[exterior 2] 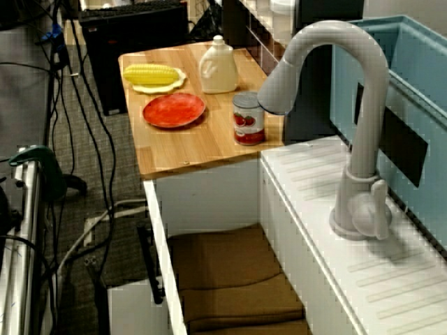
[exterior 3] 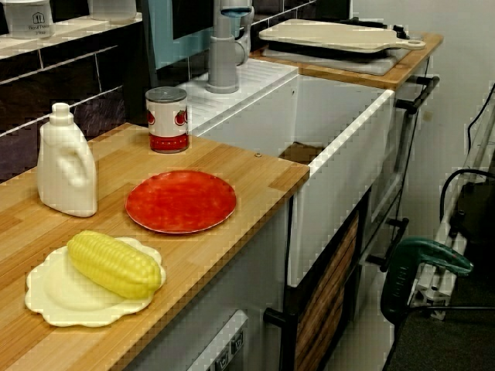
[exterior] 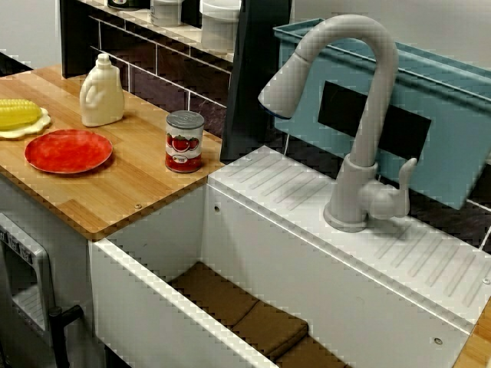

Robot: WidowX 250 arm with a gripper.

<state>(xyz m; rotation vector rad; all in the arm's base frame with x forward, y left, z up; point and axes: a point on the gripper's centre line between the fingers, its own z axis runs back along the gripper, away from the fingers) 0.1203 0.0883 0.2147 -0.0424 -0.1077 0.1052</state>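
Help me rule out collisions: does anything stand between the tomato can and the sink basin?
Nothing visible does. The tomato can stands upright on the wooden counter, with only bare wood between it and the sink basin. The red plate lies on its far side. No gripper is in view.

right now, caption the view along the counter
Corn on a cream plate, red plate, jug and can on wood counter beside sink

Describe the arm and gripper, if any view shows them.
None of the three views shows them, so colour, shape, cables and markings cannot be told. In frame are the counter with can, plate, corn and bottle, plus the faucet and sink.
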